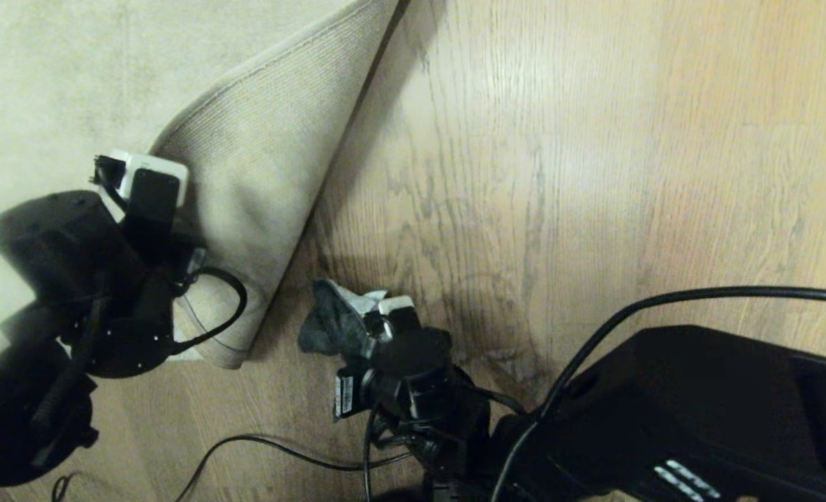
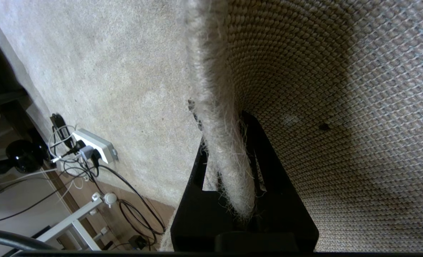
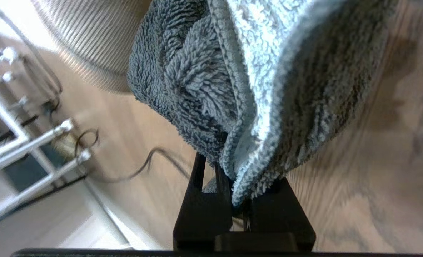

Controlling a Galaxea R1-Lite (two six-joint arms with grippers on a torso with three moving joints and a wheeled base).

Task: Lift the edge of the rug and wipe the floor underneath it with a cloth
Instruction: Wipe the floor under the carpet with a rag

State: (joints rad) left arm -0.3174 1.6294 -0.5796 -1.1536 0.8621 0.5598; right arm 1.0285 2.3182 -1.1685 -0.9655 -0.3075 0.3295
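The pale rug's corner is folded back, so its ribbed tan backing (image 1: 266, 160) faces up and bare wood floor (image 1: 524, 174) shows beside it. My left gripper (image 1: 149, 174) is at the flap's left border, shut on the rug edge (image 2: 218, 125). The fuzzy border runs between its black fingers (image 2: 268, 167), with woven backing (image 2: 340, 107) on one side and pile (image 2: 125, 71) on the other. My right gripper (image 1: 388, 314) is low over the floor just right of the flap's tip, shut on the grey cloth (image 1: 329, 324). The cloth (image 3: 233, 71) bunches out past the right gripper (image 3: 233, 178).
My black right arm fills the lower right, and cables (image 1: 280, 446) trail over the floor at the near edge. A white power strip with plugs (image 2: 93, 146) lies on the rug's near left side. White metal frame legs (image 3: 25, 142) stand near it.
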